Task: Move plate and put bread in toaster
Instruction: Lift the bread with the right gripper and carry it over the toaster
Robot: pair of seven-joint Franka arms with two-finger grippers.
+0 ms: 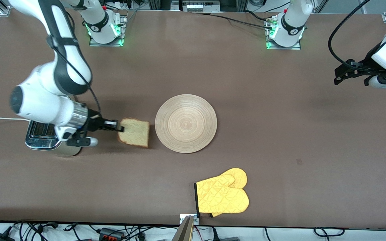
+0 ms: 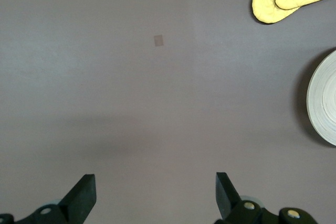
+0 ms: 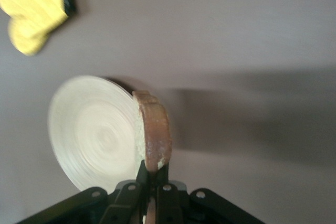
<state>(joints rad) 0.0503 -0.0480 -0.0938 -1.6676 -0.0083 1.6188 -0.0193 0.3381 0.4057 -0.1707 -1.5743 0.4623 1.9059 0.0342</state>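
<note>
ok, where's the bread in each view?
Front view: bread held by the right gripper, between toaster and plate.
Left wrist view: not in it.
Right wrist view: edge-on, pinched in the fingers, plate alongside.
Shared landmark: the plate, seen in all three.

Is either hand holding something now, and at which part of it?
The right hand holds the bread by its crust edge. The left hand is open and holds nothing.

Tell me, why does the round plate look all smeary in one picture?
In the right wrist view the plate and yellow mitt are blurred, while the bread in the right pincer casts a long soft shadow; the front view shows the plate's rings sharp.
</note>
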